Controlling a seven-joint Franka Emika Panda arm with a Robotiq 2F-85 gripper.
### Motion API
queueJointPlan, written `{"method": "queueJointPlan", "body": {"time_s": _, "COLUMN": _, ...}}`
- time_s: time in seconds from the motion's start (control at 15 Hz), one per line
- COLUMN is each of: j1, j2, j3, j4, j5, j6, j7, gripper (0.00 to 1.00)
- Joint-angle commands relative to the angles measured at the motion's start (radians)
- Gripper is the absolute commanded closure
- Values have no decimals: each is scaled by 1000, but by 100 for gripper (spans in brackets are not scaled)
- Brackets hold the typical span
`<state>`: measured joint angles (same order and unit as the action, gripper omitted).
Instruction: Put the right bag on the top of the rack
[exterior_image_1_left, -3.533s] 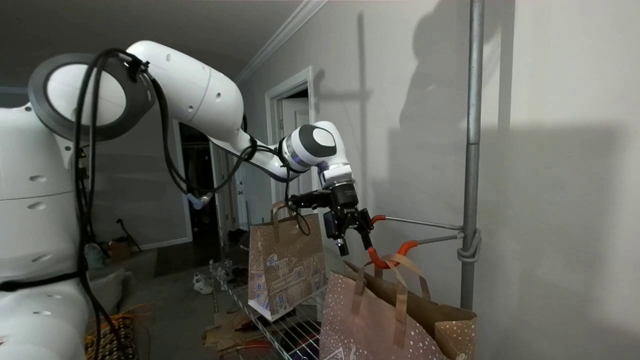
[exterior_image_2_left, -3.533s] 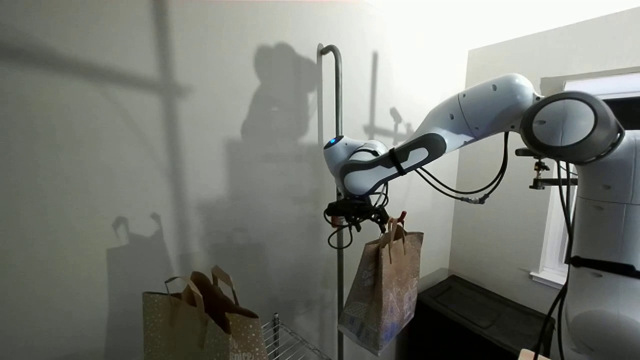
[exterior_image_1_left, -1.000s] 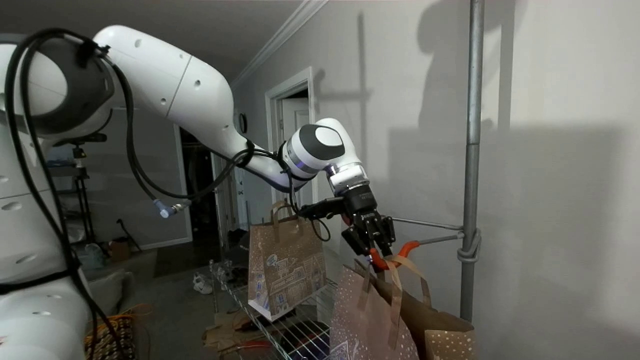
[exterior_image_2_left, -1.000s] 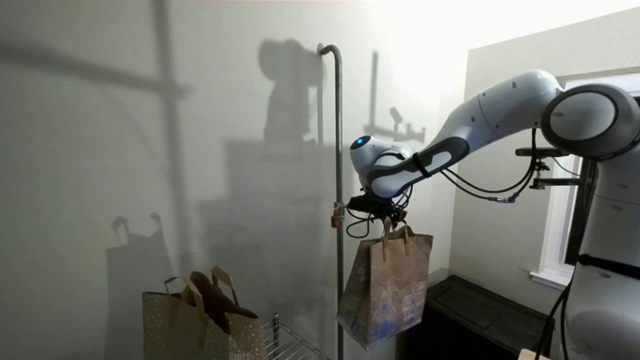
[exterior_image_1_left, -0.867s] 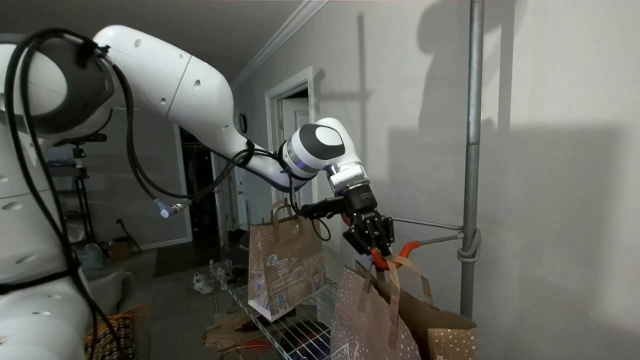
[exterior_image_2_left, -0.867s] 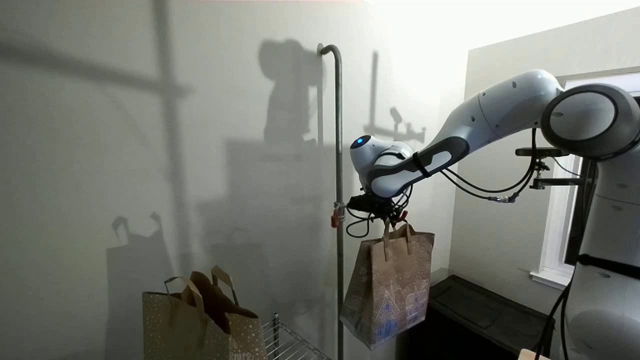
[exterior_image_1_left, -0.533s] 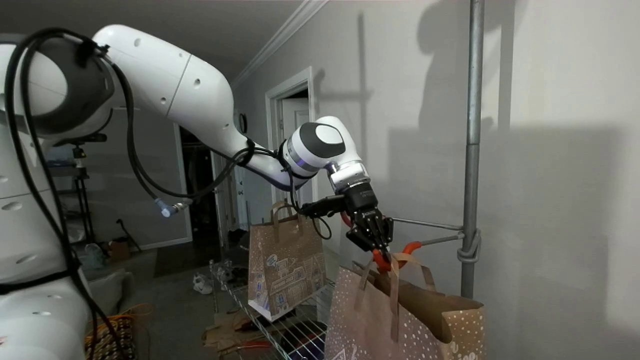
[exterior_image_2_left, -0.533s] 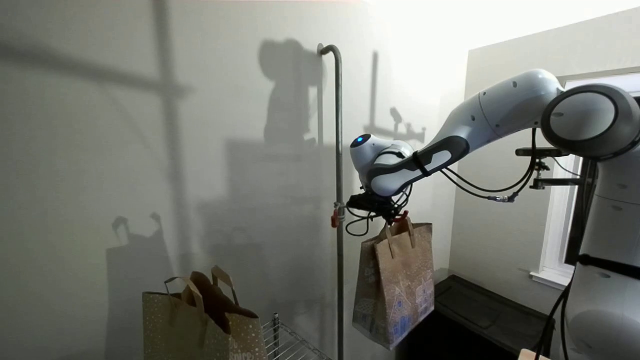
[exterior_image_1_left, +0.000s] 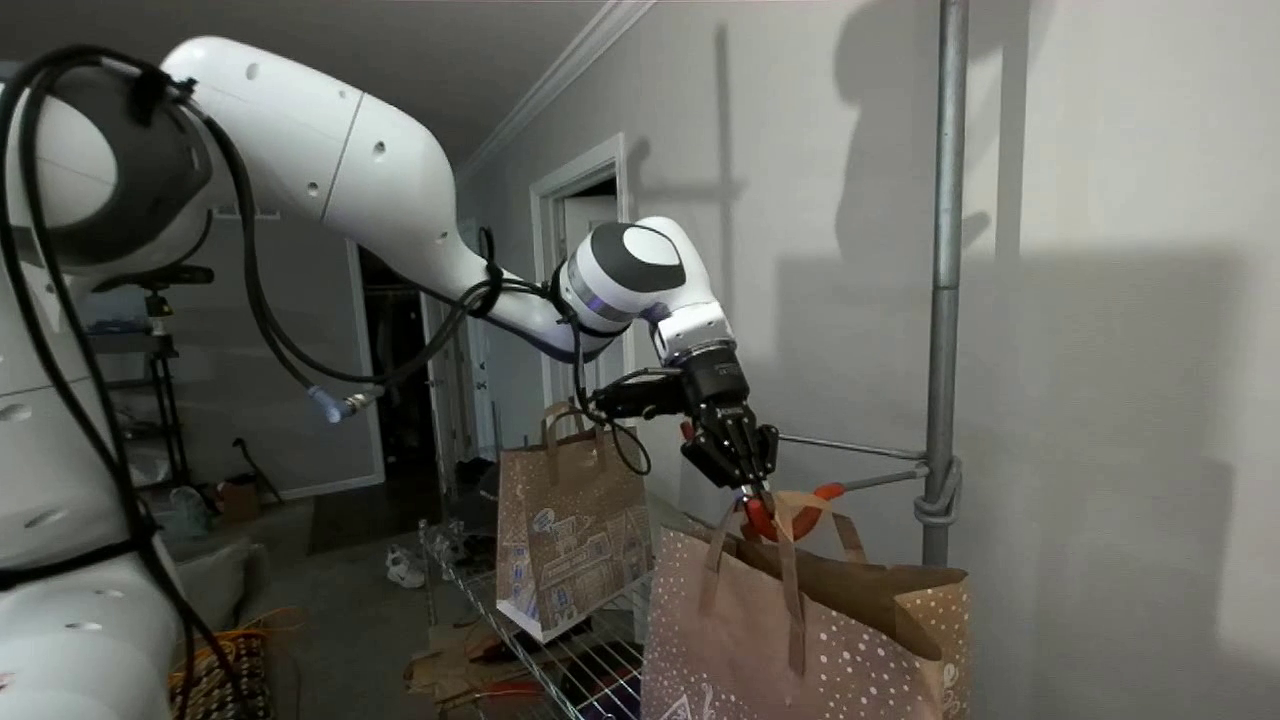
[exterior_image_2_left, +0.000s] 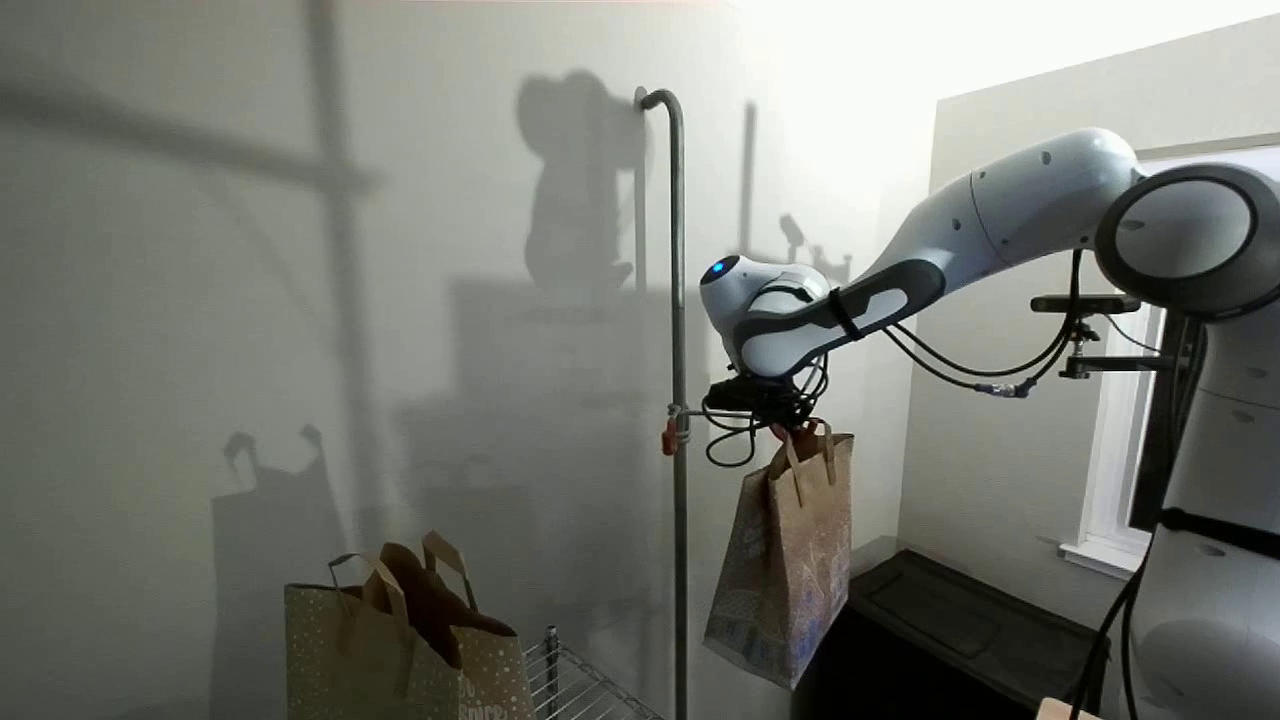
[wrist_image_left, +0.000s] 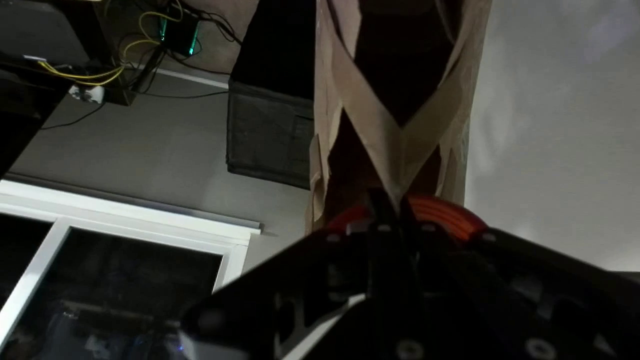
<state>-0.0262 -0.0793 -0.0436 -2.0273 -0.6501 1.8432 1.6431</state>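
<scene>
Evidently, in an exterior view, the right bag (exterior_image_1_left: 765, 640) hangs at an orange hook (exterior_image_1_left: 760, 522), its paper handles (exterior_image_1_left: 788, 570) reaching up to the gripper (exterior_image_1_left: 758, 495), while a similar bag (exterior_image_1_left: 575, 530) stands on the rack (exterior_image_1_left: 548, 682). In an exterior view, beside the grey pole (exterior_image_2_left: 678, 300), the right bag dangles tilted, off the rack. In the wrist view the fingertips (wrist_image_left: 381, 206) are closed on the paper handles; whether these are free of the orange hook I cannot tell. I judge the right bag light, soft-sided and prone to swing; pinching the paper handles high seems right, lifting gently lest they tear.
</scene>
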Motion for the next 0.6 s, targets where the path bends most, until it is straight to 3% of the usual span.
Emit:
{"method": "queueJointPlan", "body": {"time_s": 0.0, "j1": -5, "j2": -51, "j3": 16, "j4": 0, "j5": 6, "j6": -55, "j7": -100, "gripper": 98}}
{"method": "queueJointPlan", "body": {"time_s": 0.2, "j1": 0, "j2": -78, "j3": 33, "j4": -24, "j5": -3, "j6": -78, "j7": -111, "gripper": 98}}
{"method": "queueJointPlan", "body": {"time_s": 0.53, "j1": -1, "j2": -88, "j3": 58, "j4": -17, "j5": -44, "j6": -217, "j7": -81, "gripper": 98}}
